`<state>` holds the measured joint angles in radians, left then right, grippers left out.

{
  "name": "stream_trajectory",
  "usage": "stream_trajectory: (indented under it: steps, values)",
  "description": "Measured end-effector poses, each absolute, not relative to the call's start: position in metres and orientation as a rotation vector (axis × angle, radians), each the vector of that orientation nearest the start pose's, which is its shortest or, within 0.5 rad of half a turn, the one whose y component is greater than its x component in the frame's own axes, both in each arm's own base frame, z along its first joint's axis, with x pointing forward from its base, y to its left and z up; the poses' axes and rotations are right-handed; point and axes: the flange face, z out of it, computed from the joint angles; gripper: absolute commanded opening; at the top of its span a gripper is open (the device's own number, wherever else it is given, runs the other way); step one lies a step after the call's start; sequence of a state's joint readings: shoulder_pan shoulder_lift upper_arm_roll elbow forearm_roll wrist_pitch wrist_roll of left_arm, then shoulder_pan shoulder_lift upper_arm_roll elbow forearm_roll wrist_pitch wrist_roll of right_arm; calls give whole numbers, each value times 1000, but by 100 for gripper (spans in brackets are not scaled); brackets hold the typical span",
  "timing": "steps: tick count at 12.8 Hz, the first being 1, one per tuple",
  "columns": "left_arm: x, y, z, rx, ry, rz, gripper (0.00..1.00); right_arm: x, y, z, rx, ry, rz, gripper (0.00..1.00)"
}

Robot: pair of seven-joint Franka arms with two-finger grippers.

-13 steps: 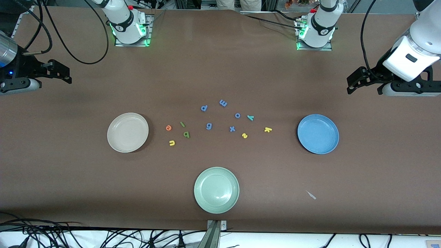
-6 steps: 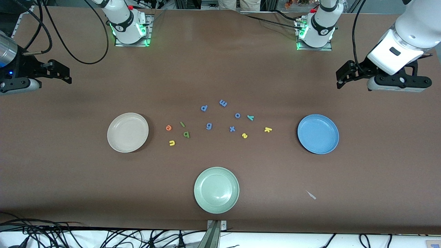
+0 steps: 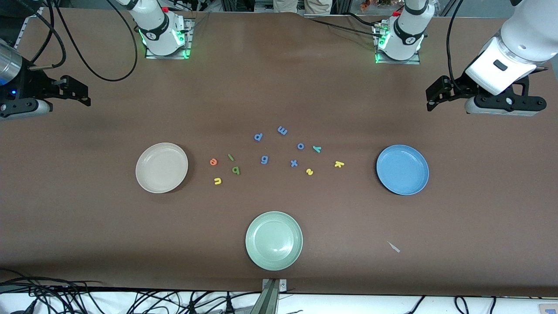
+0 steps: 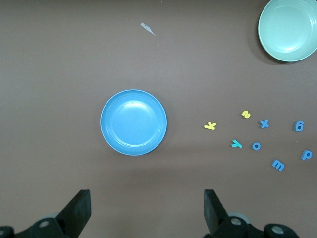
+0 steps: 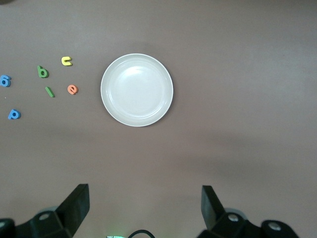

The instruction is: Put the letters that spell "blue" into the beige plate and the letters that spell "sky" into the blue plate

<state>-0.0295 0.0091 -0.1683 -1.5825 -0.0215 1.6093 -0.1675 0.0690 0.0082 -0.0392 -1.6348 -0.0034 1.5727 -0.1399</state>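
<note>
- Hovering over bare tabletop (image 3: 279,87) at its own arm's end, the left end effector (image 4: 143,210) is held with its fingers spread wide and nothing between them.
- The right end effector (image 5: 143,208) is held likewise, spread and empty, over the right arm's end of the tabletop.
- The beige plate (image 3: 161,167) and the blue plate (image 3: 403,169) are set well apart, the letters scattered between them; neither plate holds a letter.
- Near the beige plate lie the orange e (image 3: 213,162), green l (image 3: 230,157), dark green b (image 3: 236,170) and yellow u (image 3: 217,181).
- Toward the blue plate lie the yellow k (image 3: 339,164), yellow s (image 3: 309,172) and teal y (image 3: 317,149).
- Blue letters p (image 3: 258,137), m (image 3: 282,130), o (image 3: 301,146), g (image 3: 264,160) and x (image 3: 294,163) are spread among them.
- A pale green plate (image 3: 273,240) sits nearer the front camera.
</note>
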Motion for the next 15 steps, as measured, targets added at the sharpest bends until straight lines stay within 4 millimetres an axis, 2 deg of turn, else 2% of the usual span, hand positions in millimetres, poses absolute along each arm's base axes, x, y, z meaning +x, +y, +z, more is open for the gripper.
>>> stream_trajectory:
  steps: [5,10,12,15]
  values:
    - [550,-110,616,-3167,41,-16,100,554,16,590,-3128,-266,111,100]
    - [568,-108,596,-3171,33,33,100,554,16,590,-3128,-266,112,100]
    - [577,-103,595,-3129,43,22,100,554,16,590,-3128,-266,112,100]
    - [575,-94,597,-3092,53,62,100,554,16,589,-3128,-266,112,100]
